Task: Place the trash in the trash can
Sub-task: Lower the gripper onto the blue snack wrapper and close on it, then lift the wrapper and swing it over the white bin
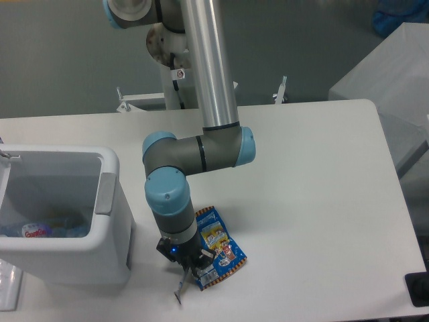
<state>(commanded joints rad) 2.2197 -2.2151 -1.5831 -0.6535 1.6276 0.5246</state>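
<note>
- The arm point(201, 151) reaches down from a tall silver column at the back, bends at a grey elbow with blue caps, and points its wrist straight down at the near part of the white surface point(315, 201).
- The claw point(184, 268) sits low over the surface, at the near-left corner of the snack wrapper point(216, 247); a small blue light glows on its body.
- Whether the claw is clenched or released cannot be told: the wrist and its dark housing hide the fingertips from this high view.
- The wrapper lies flat on the surface, blue with orange and yellow print, its long axis running from upper left to lower right. Its near-left end is tucked under the claw.
- A thin silver sliver point(179, 294) (most likely the wrapper's foil inside) sticks out below the claw toward the front edge of the surface.
- The trash can point(110, 235) stands at the left, just beside the arm's wrist but not touching it, with a grey panel on the side that faces the arm.
- Inside the can lies the crushed clear bottle point(40, 228), low against the left wall, with a red-lettered label showing.
</note>
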